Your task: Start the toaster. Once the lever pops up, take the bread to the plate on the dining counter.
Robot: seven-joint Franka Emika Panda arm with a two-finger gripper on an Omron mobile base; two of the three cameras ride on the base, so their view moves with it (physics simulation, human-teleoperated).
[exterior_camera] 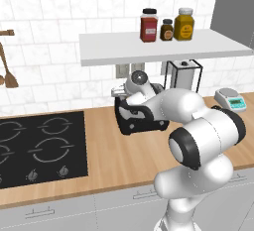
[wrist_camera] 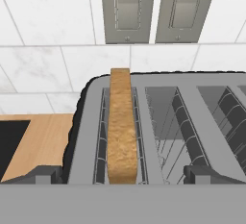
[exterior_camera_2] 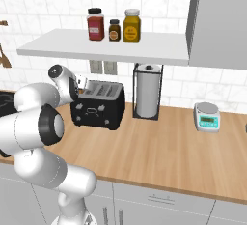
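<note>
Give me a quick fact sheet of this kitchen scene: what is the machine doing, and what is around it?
Toaster: black, on the wooden counter
Bread: one slice standing in the leftmost slot in the hand view
Gripper: above the toaster, fingers spread either side of the slice, not touching
Shelf: three jars
Paper towel holder: right of toaster
Scale: farther right
Hob: left

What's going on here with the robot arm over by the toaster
The white arm is reaching over the black toaster on the wall counter, with its tool poised just above the slots. In the hand view the bread stands upright in the leftmost slot, its crust poking out of the top, and the open fingers sit to either side of that slot. Nothing is gripped yet, and the bread is still in the toaster.
</note>
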